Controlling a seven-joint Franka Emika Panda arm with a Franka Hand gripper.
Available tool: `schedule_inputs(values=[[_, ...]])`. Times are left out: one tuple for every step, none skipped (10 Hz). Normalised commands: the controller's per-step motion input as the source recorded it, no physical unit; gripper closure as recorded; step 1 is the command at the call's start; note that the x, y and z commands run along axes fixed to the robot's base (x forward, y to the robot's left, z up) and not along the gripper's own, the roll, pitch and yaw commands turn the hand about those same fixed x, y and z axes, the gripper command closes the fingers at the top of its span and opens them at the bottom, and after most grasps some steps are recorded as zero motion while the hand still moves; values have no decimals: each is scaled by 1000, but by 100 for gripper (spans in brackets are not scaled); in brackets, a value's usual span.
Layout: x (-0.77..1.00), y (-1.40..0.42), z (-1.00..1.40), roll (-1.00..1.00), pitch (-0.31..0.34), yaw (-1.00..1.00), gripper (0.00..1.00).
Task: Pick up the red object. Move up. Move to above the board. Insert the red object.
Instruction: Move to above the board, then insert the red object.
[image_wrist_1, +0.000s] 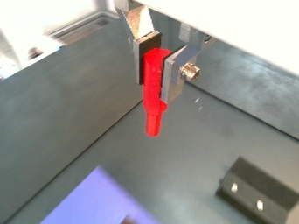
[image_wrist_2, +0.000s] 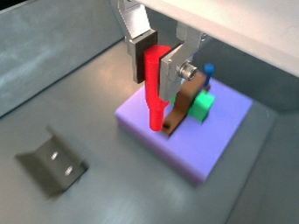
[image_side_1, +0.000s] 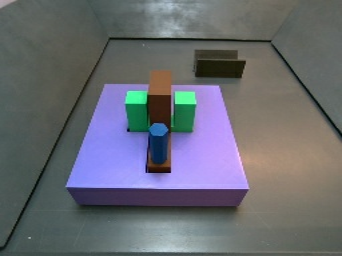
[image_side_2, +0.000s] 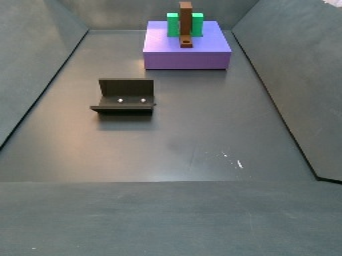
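In both wrist views we see the tool (image_wrist_1: 158, 63) with its flat silver fingers and dark pads clamped on the upper end of the thin bright red peg (image_wrist_1: 155, 96), which hangs straight down from the jaws, clear of the grey tabletop (image_wrist_1: 70, 131). Neither side view shows the tool or the red peg at all; only the wrist cameras tell us where they are.

In a wrist view the red peg (image_wrist_2: 156, 92) hangs with its lower end over the near edge of the purple rectangular board (image_wrist_2: 222, 144), just beside the brown upright bar (image_wrist_2: 183, 103) that stands on it. The tip does not touch the board. A green block (image_wrist_2: 202, 107) and a sliver of the blue peg (image_wrist_2: 209, 67) show behind the bar there. In that same view the dark L-shaped fixture (image_wrist_2: 49, 160) sits on the floor well apart from the board.

In a wrist view we catch a corner of the board (image_wrist_1: 87, 203) and most of the fixture (image_wrist_1: 257, 188).

A side view gives the board (image_side_1: 160, 165) whole: the brown bar (image_side_1: 160, 105) lies along its middle, a green block (image_side_1: 136, 112) stands at each side, and the blue hexagonal peg (image_side_1: 158, 143) stands upright at the bar's near end. The fixture (image_side_1: 219, 64) lies beyond it. In a side view the fixture (image_side_2: 126, 97) sits nearer the camera, the board (image_side_2: 187, 50) far behind.
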Motion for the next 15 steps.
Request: schedule_inputs(values=[[348,-1400,245,73,148,187,100],[384,-1400,248,38,166,67,100],[404,-1400,255,34,162,36,100],[221,-569,110,40,150,9,100],[161,-306,65,48,141,6,100],[0,-23,-17,0,0,0,100],[0,-29,0,0,0,0,100],[-17,0,-314,-60,-83,0,100],[0,946,-774,-124,-1,0,100],[-114,1000,-931,-33,-74,0,100],[-69,1000,-1000,0,-61,9,100],[-137,706,-1000,0,-37,-97,100],[0,134,-1000,0,-41,-129,100],[-143,177,-1000,0,-83,-86,100],[-203,0,-849,0,-174,-34,100]])
